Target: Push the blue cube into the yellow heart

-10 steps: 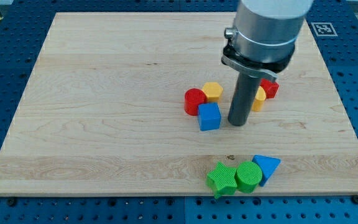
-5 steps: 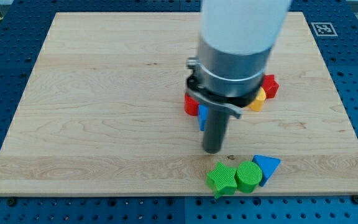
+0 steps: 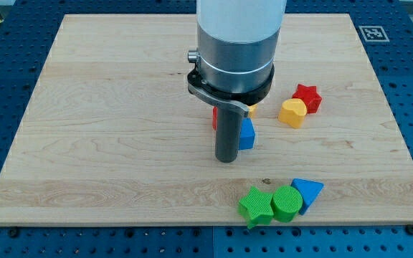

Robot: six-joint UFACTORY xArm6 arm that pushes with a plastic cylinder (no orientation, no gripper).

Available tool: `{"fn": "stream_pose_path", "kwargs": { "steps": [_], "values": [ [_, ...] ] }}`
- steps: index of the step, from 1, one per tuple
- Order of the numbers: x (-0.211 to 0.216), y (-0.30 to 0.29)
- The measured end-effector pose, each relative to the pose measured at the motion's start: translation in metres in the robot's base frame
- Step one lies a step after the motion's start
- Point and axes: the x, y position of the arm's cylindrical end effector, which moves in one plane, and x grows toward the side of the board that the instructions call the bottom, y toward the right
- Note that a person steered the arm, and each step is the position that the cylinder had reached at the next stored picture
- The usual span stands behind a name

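Instead of a hand, my tip (image 3: pixel 226 159), a bare rod pinching nothing, sits at the blue cube's (image 3: pixel 247 135) left in view. Push off-centre and you could spin it past the yellow heart (image 3: pixel 292 113).

A pale wooden board (image 3: pixel 106 107) carries the blocks: a blue cube (image 3: pixel 247 134) near its middle with a red block (image 3: pixel 214 118) just behind it, both partly hidden. Further right a yellow heart (image 3: pixel 292 113) touches a red star (image 3: pixel 307 98). By the near edge a green star (image 3: pixel 255 206), a green cylinder (image 3: pixel 286 203) and a blue triangle (image 3: pixel 308 191) sit in a touching row.
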Motion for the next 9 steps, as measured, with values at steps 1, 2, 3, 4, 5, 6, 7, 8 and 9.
{"fn": "stream_pose_path", "kwargs": {
  "steps": [1, 2, 3, 4, 5, 6, 7, 8, 9],
  "values": [
    [-0.004, -0.004],
    [-0.009, -0.005],
    [-0.009, 0.008],
    [-0.009, 0.019],
    [-0.009, 0.019],
    [-0.005, 0.020],
    [-0.007, 0.016],
    [-0.026, 0.016],
    [-0.031, 0.023]
  ]
}}
